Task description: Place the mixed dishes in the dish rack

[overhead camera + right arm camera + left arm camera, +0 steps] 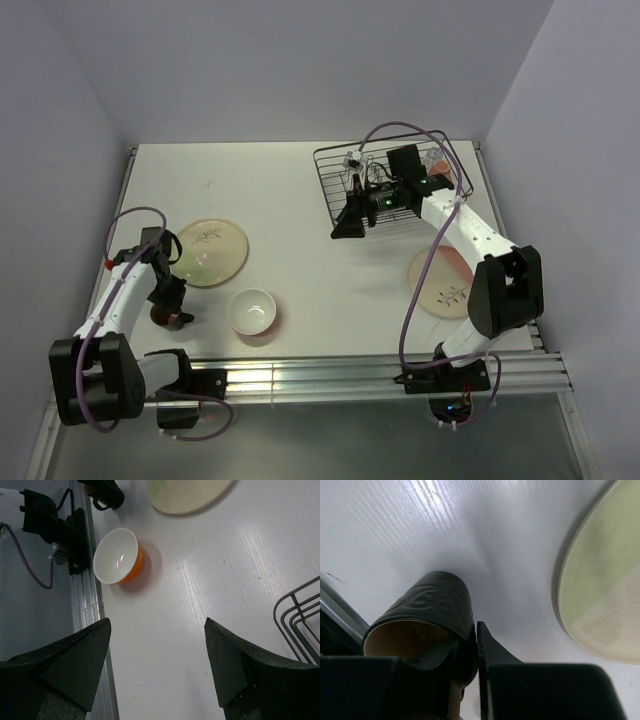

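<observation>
My left gripper (172, 312) is shut on the wall of a small dark brown cup (427, 612), one finger inside and one outside (490, 652), low over the table near its front left edge. The cream plate (208, 251) lies just behind it and shows in the left wrist view (605, 580). The white bowl (251, 311), orange outside (118, 556), stands right of the cup. My right gripper (349, 227) is open and empty (157, 630), hanging off the front left corner of the black wire dish rack (340, 190). The rack holds a clear glass (352, 160) and a pink mug (437, 166). The cream-and-pink plate (447, 287) lies partly under the right arm.
The rack's corner wires (300, 625) show at the right of the right wrist view. A metal rail (380, 372) runs along the table's front edge. White walls close in the back and both sides.
</observation>
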`<act>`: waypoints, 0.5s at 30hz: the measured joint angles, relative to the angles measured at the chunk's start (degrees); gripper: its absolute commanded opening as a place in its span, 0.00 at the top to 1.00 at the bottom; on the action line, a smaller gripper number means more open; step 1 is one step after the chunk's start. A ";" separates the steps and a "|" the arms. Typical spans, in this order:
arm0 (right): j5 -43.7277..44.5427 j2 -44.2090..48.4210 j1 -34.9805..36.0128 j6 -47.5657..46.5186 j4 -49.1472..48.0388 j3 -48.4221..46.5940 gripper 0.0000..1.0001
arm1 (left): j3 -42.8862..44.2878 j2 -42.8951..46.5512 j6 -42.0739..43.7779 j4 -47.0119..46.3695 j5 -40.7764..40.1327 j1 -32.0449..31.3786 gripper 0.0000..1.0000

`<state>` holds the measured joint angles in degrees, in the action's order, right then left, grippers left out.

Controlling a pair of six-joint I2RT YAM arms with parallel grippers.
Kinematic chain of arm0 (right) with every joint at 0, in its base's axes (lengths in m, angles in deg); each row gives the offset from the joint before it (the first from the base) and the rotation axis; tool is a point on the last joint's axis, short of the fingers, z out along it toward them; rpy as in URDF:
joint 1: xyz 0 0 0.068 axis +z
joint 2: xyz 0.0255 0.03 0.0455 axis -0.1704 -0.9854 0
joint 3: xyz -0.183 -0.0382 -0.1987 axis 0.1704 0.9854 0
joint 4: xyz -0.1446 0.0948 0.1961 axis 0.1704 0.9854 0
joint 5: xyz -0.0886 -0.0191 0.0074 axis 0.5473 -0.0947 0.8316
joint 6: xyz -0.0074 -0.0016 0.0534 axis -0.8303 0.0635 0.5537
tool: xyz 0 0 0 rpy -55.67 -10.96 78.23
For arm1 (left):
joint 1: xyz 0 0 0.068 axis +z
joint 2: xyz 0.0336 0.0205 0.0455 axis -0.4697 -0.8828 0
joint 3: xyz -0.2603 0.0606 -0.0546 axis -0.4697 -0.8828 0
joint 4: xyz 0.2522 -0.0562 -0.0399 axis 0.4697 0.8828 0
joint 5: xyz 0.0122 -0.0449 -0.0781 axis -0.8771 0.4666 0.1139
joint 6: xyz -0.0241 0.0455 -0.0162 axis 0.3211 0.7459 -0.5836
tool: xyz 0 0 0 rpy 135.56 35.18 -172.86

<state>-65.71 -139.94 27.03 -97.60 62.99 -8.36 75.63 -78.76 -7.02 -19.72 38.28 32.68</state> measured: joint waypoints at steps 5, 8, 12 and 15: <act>-0.24 0.02 0.00 0.00 0.02 0.28 0.17 | 0.26 3.43 0.52 -0.11 0.50 0.02 0.96; -0.90 0.02 0.00 -0.09 0.22 0.28 0.18 | 2.19 8.31 2.58 -0.57 2.54 0.02 1.00; -1.51 0.00 0.76 -0.83 1.53 0.17 0.18 | 5.73 15.61 6.67 -6.14 10.45 0.09 1.00; -3.21 -0.20 2.21 -0.74 2.29 -0.24 0.17 | 6.64 19.26 7.69 -15.37 21.79 0.15 1.00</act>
<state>-68.93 -140.14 29.23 -98.35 65.29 -8.60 82.28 -59.50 0.68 -35.09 60.07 32.83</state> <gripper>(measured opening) 0.825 0.180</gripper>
